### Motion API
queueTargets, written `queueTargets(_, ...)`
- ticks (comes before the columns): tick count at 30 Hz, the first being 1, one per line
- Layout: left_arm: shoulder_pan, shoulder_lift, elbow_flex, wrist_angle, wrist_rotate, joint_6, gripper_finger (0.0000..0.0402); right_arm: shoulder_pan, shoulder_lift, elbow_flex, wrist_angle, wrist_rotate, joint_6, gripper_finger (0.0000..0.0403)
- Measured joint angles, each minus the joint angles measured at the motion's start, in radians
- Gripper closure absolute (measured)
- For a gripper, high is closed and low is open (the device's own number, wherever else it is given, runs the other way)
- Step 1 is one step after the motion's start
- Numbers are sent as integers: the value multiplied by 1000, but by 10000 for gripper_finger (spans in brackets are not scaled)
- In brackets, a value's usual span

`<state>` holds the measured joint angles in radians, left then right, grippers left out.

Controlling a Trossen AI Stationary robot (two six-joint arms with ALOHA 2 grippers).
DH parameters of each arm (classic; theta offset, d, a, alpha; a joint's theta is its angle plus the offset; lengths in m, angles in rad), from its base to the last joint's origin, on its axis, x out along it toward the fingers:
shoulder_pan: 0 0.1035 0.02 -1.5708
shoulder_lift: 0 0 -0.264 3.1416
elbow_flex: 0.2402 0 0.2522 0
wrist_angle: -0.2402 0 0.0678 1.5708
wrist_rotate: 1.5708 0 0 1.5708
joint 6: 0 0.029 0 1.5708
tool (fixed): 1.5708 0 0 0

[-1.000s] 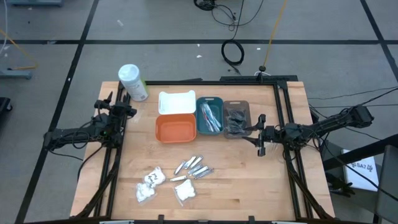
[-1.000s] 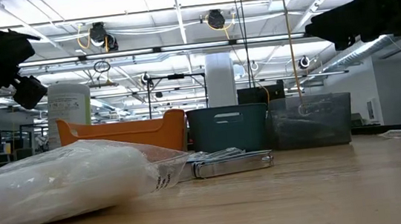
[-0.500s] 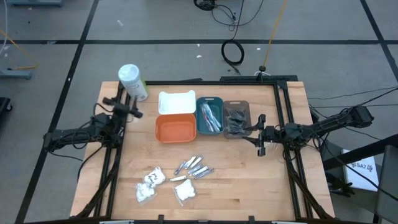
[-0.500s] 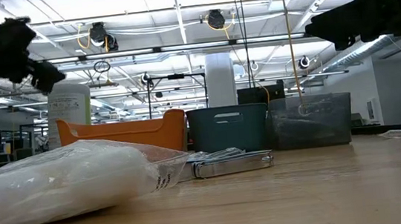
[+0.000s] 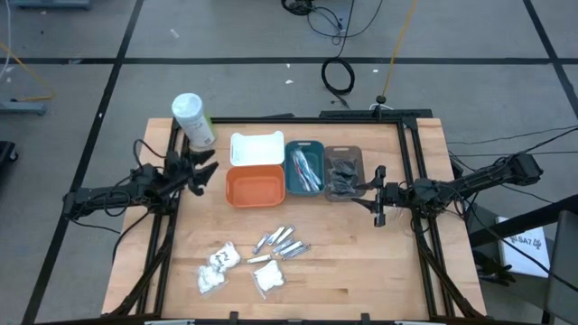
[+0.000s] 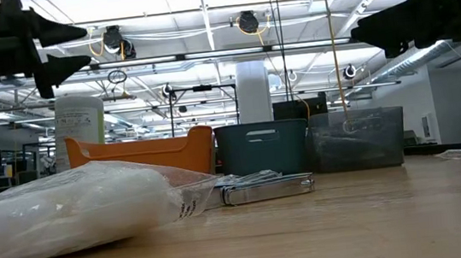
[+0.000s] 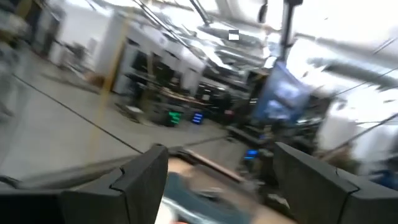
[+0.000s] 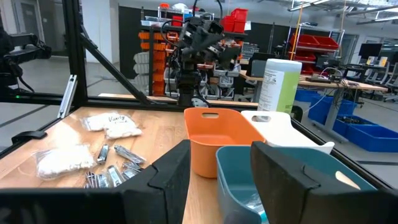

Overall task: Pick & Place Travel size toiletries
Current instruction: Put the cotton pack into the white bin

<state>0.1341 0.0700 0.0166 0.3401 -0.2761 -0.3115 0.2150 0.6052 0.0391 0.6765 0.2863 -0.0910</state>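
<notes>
Wooden table (image 5: pixel 361 262) carries four trays near its far edge. The orange tray (image 5: pixel 255 187) shows nothing inside; the white tray (image 5: pixel 257 150) behind it likewise. The teal tray (image 5: pixel 304 166) holds slim blue-and-white toothbrushes (image 5: pixel 307 170); the grey tray (image 5: pixel 344 171) holds dark round packets (image 5: pixel 342 176). A large white bottle (image 5: pixel 193 119) with a green label stands at the far left corner.

On the near part of the table lie the remaining toiletries — small silvery nail clippers (image 5: pixel 281 243) in a loose cluster, and three white packets (image 5: pixel 217 269) beside them, untouched.

Left end effector (image 5: pixel 200 173) hovers just left of the orange tray, fingers spread wide and holding nothing. Against the earlier frames it has swung round from beside the bottle toward the trays. Right end effector (image 5: pixel 379 204) hangs just right of the grey tray, unmoved, fingers partly apart — nothing between them.
</notes>
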Motion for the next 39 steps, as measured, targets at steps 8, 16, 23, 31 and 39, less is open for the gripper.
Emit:
queueTargets(8, -1, 11, -1, -161, 139, -165, 117, 0, 0, 0, 0, 0, 0, 248)
queueTargets(16, -27, 121, 3, -81, 481, -374, 117, 0, 0, 0, 0, 0, 0, 248)
queueTargets(23, -249, 338, 259, -390, 400, -320, 117, 0, 0, 0, 0, 0, 0, 248)
queueTargets(31, -594, 834, 616, -967, 198, -613, 117, 0, 0, 0, 0, 0, 0, 248)
queueTargets(39, -798, 1272, 741, -968, 260, -900, 117, 0, 0, 0, 0, 0, 0, 248)
